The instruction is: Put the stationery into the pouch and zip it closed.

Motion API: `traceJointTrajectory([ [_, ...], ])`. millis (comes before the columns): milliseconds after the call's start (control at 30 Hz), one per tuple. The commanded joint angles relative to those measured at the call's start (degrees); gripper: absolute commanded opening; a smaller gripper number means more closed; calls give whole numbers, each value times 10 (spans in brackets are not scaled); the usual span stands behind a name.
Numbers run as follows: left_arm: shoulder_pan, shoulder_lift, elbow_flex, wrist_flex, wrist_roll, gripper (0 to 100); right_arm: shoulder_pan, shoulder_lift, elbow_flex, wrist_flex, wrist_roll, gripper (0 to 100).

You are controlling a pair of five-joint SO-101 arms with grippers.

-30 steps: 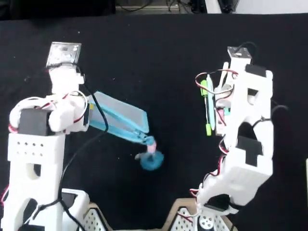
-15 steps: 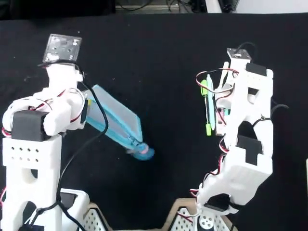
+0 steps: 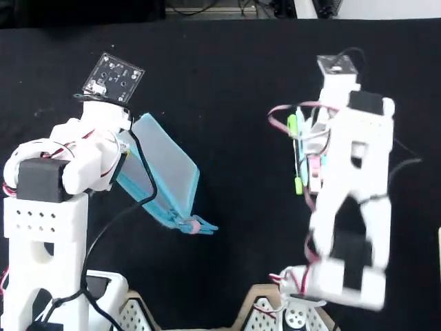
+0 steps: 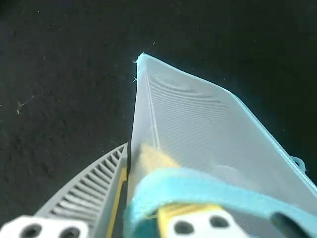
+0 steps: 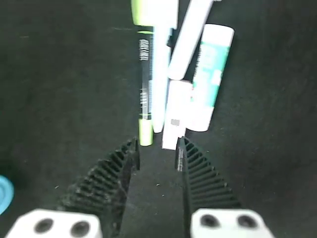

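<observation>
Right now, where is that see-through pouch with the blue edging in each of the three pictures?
High view: the pouch is left of centre, held tilted by the left tool.
Left wrist view: the pouch is close up, stretching away from that tool.
Right wrist view: a blue sliver at the picture's edge may be its zip end; I cannot tell.
Shared landmark: the black table.

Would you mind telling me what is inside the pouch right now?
The pouch is sheer and looks empty; the stationery lies on the table ahead of the right gripper. The pouch end clamped in the left gripper is covered.
</observation>
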Motion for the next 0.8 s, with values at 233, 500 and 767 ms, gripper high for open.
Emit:
traceJointTrajectory([
  [233,-1,-2,-38,-53,197,30,-213,-385,142,4,49,117],
  [500,-22,0,-32,-90,304,30,-353,-594,238,5,77,257],
  [767,-38,0,-32,-91,371,30,-533,-672,243,-8,74,268],
])
